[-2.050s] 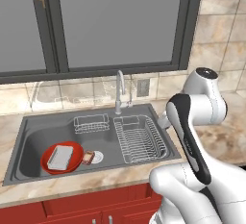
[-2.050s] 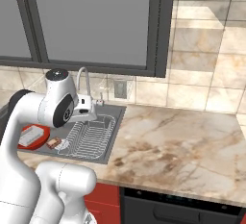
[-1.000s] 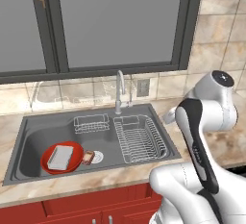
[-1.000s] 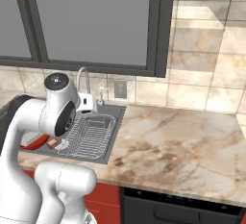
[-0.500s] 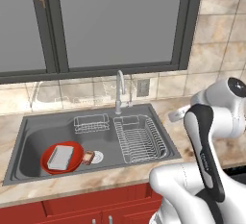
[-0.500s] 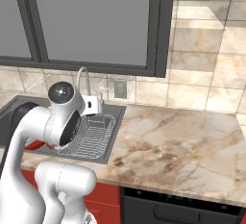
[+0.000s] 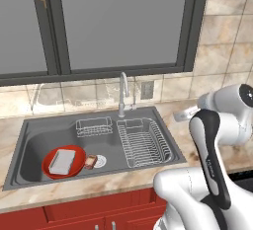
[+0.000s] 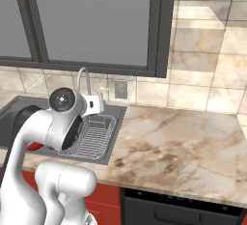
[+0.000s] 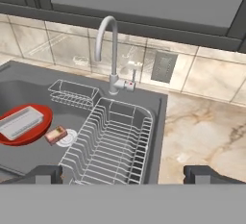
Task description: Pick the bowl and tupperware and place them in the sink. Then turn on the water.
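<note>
Marble table (image 8: 193, 142) surrounds the sink (image 7: 29, 135); bowl (image 7: 49, 171) and tupperware (image 7: 62, 161) sit inside. My fingers (image 9: 125, 174) are spread, empty; I risk overshooting the faucet (image 9: 111, 50) lever.

The glossy red bowl (image 7: 63, 162) sits flat on the floor of the grey metal sink (image 7: 34, 137), at its left end — the flat light grey tupperware (image 7: 63, 161) lies inside it, slightly askew. The curved chrome faucet (image 9: 108, 55) shows no stream.

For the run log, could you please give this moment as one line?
bowl: in sink | tupperware: in bowl | faucet: no water visible | tool: open, empty, above counter by sink
</note>
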